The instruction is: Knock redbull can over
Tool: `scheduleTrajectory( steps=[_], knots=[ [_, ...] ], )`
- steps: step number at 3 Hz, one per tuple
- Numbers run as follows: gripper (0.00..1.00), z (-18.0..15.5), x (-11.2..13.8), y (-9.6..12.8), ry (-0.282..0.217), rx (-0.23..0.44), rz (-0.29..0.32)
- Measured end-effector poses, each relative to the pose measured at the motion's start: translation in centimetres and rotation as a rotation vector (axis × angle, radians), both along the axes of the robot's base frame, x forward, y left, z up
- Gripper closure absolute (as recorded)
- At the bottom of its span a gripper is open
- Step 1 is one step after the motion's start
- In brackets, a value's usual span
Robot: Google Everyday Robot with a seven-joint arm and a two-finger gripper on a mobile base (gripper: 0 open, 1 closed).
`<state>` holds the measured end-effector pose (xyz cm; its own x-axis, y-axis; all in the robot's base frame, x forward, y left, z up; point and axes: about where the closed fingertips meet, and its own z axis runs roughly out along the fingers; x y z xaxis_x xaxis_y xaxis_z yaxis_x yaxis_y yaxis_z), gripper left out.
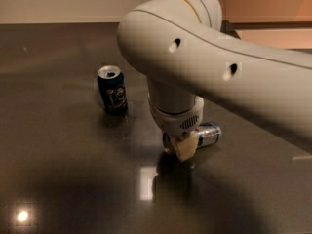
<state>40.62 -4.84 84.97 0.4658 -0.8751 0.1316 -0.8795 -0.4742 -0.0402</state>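
The redbull can (pixel 208 133) is a slim silver-and-blue can lying on its side on the dark table (pixel 58 169), its end pointing right. My gripper (pixel 183 147) hangs from the big white arm directly at the can's left end, low over the table, and covers the can just beside that end. Only one pale fingertip (pixel 185 149) shows clearly. The can's left end shows to the left of the fingertip.
A shorter, wider dark navy can (pixel 112 89) with a round logo stands upright to the left of the gripper. The white arm (pixel 219 67) fills the upper right and hides what lies behind it. A wall runs along the table's far edge.
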Motion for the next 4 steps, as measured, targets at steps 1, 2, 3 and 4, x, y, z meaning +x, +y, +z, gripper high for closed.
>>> scheduleTrajectory(
  steps=[1, 2, 3, 4],
  knots=[
    [0.35, -0.54, -0.32, 0.00, 0.001, -0.005, 0.013],
    [0.11, -0.96, -0.69, -0.04, 0.000, -0.007, 0.019],
    [0.00, -1.26, -1.08, -0.19, 0.001, -0.005, 0.019],
    [0.00, -1.25, -1.08, -0.19, 0.001, -0.005, 0.019]
  ],
)
